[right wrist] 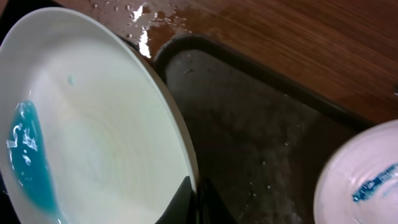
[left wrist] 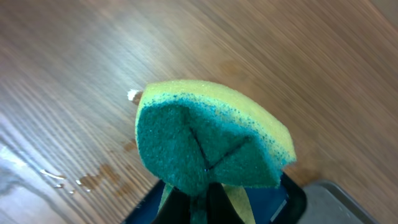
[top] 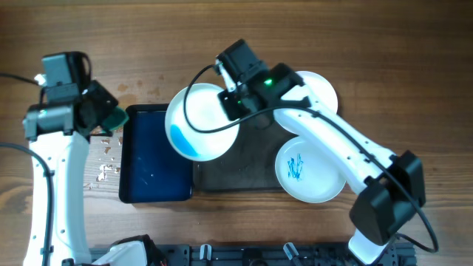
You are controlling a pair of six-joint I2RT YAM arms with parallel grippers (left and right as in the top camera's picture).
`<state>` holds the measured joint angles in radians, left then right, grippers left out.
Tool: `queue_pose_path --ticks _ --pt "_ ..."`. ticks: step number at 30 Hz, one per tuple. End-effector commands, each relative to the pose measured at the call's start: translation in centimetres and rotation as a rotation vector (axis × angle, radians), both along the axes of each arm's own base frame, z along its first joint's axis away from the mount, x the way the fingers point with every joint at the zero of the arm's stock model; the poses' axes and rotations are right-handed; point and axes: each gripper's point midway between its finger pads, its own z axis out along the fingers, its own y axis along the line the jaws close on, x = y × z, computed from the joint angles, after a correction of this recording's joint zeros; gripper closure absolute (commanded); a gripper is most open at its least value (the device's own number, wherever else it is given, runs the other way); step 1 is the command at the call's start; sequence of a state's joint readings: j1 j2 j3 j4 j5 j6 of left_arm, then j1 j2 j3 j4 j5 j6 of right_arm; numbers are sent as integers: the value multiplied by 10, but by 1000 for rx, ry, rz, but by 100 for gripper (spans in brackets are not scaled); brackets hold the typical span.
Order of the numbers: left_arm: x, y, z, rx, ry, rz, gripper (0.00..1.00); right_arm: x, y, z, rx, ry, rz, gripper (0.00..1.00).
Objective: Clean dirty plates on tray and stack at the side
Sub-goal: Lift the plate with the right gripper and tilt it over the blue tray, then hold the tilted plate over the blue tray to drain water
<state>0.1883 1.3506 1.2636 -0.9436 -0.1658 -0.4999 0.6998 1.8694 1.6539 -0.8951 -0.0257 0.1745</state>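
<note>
Wooden tabletop (top: 414, 44) viewed from above, bearing two white robot arms, two trays and three plates. The right arm (top: 332, 140) reaches diagonally from the near right corner across the large dark tray (top: 247, 174), which lies below and just beside the right gripper (right wrist: 196, 199). The left arm (top: 52, 177) runs along the table's left edge. A smaller blue tray (top: 151, 166) lies between the two grippers, its long side against the dark tray.

Plates, all white and round. The held plate (top: 199, 122) is pinched at its rim by the right gripper, whose fingers are pressed together on the edge. It hangs tilted over the seam between the blue tray and the dark tray. A pool of blue liquid (right wrist: 28, 155) has gathered at its low side, opposite the fingers. The scribbled plate (top: 310, 168) sits face up behind the right gripper, beside the forearm, overlapping the right end of the dark tray; blue marks cross its centre. The third plate (top: 321, 89) lies on the other side of the same forearm, partly hidden by it; whether it rests on the tray or on the wood cannot be told.

The left gripper (left wrist: 199, 202) is clamped on a yellow-and-green sponge (left wrist: 211, 140), which is creased by the pinch and has its green scouring face turned towards the wrist camera. Bare wood lies beneath it, and a corner of the blue tray is just beside the fingers.

Water droplets (top: 103, 166) lie scattered on the wood on the near side of the left gripper, alongside the blue tray.
</note>
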Motion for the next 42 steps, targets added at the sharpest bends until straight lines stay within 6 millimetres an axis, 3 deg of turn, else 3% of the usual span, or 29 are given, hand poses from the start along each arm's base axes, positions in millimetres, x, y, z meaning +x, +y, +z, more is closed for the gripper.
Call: queue_pose_path --ticks 1,8,12,24,30,35,42 --pt "-4 18 14 6 -33 23 96 2 17 -9 -1 -3 8 95" --pt "-11 37 13 -11 -35 81 96 4 39 -10 -25 -97 27 95" --pt "-12 39 11 -30 -33 81 96 0 61 -1 -27 -187 48 95" --pt "-14 38 10 -31 -25 78 96 -3 87 23 -90 -417 52 95" --pt "-14 38 10 -31 -23 78 96 -1 94 49 -239 -639 111 96" --pt "-14 38 10 -31 -23 78 96 -18 116 83 -354 -853 182 96" --pt "-14 38 10 -32 -22 79 96 -30 125 103 -433 -964 204 95"
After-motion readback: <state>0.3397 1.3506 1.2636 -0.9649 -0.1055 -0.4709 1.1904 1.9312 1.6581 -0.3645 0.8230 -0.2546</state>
